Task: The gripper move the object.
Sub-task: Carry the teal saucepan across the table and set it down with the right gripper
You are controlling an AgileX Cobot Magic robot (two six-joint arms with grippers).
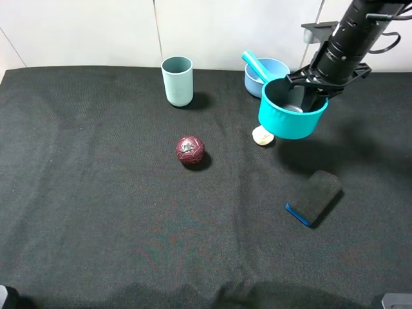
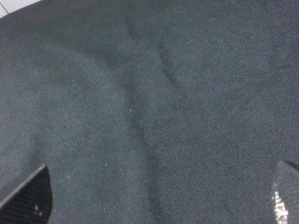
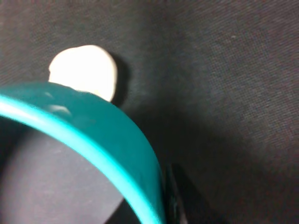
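Note:
The teal saucepan (image 1: pixel 293 116) with a grey inside hangs tilted just above the black cloth at the back right. Its long handle (image 1: pixel 255 66) points back and left. My right gripper (image 1: pixel 314 96) is shut on the pan's right rim, one finger inside and one outside. In the right wrist view the pan's teal wall (image 3: pixel 93 135) fills the lower left, with a black finger (image 3: pixel 180 200) against its outside. My left gripper (image 2: pixel 159 200) is open and empty over bare cloth; only its two tips show.
A light-blue bowl (image 1: pixel 278 66) stands behind the pan. A small white piece (image 1: pixel 262 136) (image 3: pixel 84 70) lies at the pan's near left. A pale-teal cup (image 1: pixel 177 80), a dark red ball (image 1: pixel 190 149) and a black block with a blue base (image 1: pixel 313 197) are on the cloth.

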